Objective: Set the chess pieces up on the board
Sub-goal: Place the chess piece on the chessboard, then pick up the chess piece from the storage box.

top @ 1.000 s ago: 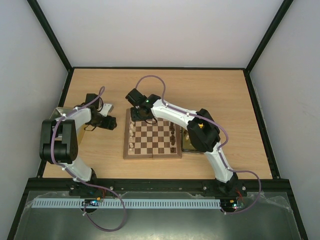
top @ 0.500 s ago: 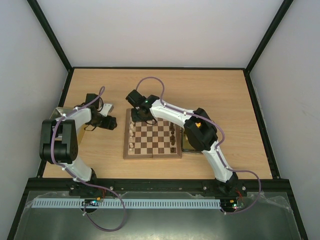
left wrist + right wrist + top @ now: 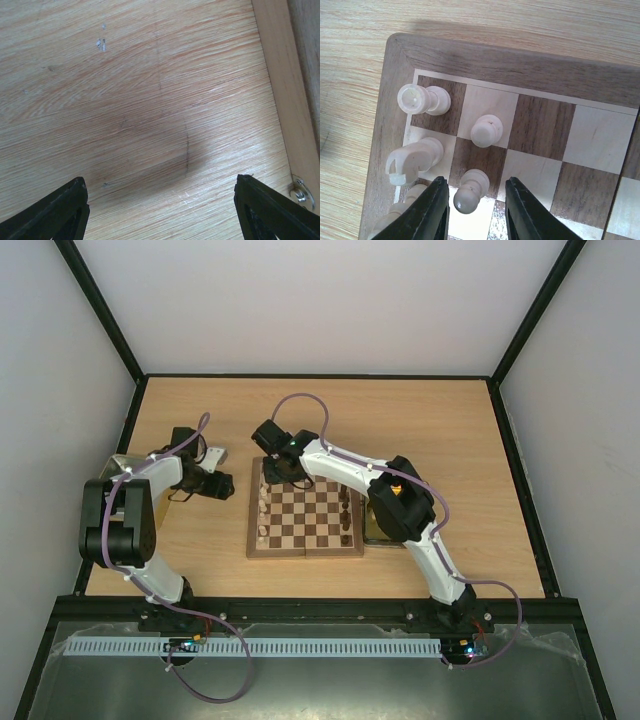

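**Releasing a pawn at the board's far left corner.** In the right wrist view, the right jaws stood apart on either side of a cream pawn (image 3: 470, 191), and neither one seemed to press on it. The pawn stood on the board (image 3: 485, 57) in the second file from the edge, next to another pawn (image 3: 486, 131). A rook (image 3: 422, 99) held the corner square, with a knight (image 3: 415, 160) just beside it. We judged the step in hand to be the release. To do it well, the right arm (image 3: 340, 465) needed to rise straight up with the jaws kept wide, because the knight lay close to one of them and a sideways drift could tip either piece. The left jaws hung wide apart over bare worktop (image 3: 150, 100) with nothing between them. Compared with the overhead view a second earlier, the right arm's elbow had shifted slightly toward the board. The left arm (image 3: 160, 472) and the dark pieces (image 3: 345, 515) had not moved.
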Controlling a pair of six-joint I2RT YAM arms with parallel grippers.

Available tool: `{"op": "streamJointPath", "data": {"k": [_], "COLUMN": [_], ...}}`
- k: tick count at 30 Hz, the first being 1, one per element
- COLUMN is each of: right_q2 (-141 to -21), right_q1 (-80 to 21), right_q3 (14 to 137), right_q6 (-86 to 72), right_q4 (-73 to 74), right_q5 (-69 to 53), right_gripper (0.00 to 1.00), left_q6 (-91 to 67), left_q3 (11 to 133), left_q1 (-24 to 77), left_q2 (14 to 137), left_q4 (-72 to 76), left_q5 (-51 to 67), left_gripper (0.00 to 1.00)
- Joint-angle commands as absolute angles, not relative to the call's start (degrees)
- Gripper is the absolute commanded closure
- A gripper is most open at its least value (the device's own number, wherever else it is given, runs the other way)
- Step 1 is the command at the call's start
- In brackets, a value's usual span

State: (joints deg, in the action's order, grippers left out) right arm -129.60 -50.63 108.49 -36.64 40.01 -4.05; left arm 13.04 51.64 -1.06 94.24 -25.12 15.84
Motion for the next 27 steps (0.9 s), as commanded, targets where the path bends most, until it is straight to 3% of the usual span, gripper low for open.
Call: {"op": "streamJointPath", "data": {"k": [1, 14, 27], "right_q2": [-127.5, -118.5, -85.5], "right_q1": [-50.5, -50.4, -38.7], "right_q3": [110.6, 106.4, 59.8], "right_q6": [-36.8, -36.6, -43.2], "right_q4": [41.1, 39.5, 35.3], "right_q5": [-1.8, 1.3, 8.4], "right_gripper": [0.70, 0.71, 0.75], "left_q6": [13.0, 13.0, 12.7], "left_q3": [50.6, 50.5, 50.6], "left_q1": [-1.5, -1.5, -1.5], "left_q2": [93.1, 93.7, 93.1], "left_q4": [-25.5, -25.3, -25.9], "left_q5": [16.6, 15.9, 16.1], "left_gripper": [0.20, 0.21, 0.20]}}
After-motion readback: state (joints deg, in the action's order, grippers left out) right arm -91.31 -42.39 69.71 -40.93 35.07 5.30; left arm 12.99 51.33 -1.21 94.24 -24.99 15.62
